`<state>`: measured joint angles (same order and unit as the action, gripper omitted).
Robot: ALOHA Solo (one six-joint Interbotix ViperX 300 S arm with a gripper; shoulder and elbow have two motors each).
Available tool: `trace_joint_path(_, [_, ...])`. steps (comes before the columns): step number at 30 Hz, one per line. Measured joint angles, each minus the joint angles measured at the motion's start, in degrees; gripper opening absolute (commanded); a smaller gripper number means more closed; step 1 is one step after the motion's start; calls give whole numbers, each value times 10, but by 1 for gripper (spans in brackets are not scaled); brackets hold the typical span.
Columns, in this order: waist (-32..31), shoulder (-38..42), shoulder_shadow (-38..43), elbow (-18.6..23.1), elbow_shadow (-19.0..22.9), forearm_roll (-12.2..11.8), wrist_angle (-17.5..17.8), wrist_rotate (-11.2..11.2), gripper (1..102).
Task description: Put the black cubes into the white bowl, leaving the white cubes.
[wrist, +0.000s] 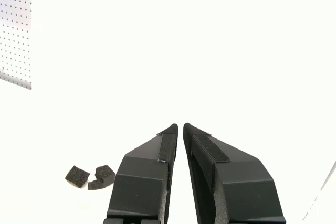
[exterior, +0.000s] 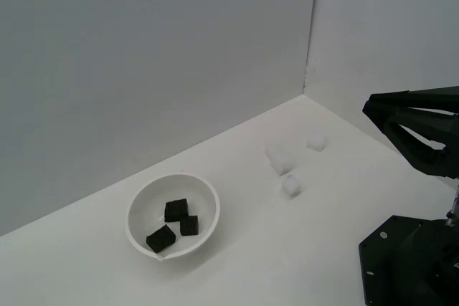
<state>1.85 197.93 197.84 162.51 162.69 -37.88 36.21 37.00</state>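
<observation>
The white bowl (exterior: 173, 218) sits on the white table (exterior: 272, 263) toward the exterior view's left, and all three black cubes (exterior: 177, 223) lie inside it — one near the front wall, two close together behind it, the trio clustered at the bottom. In the wrist view the black cubes (wrist: 90, 176) show as a small dark cluster against a washed-out white ground; the bowl's outline cannot be made out there.

The white cubes (exterior: 290, 160) remain on the table, well apart from the bowl, toward the exterior view's right. Three can be counted for certain: one nearest the back wall, one nearest the front, and a blurrier one between them that may be more than a single cube — I cannot tell.

The gripper (exterior: 371, 107) is raised above the table at the exterior view's right edge, well apart from both bowl and white cubes, its black arm base (exterior: 409, 263) below it. The wrist view shows the gripper (wrist: 180, 126) with its fingertips nearly touching, closed on nothing.
</observation>
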Motion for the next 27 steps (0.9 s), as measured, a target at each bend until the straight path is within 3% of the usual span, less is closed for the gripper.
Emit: trace_joint_path(27, [0,0,1,0,0,-1,0,0,1])
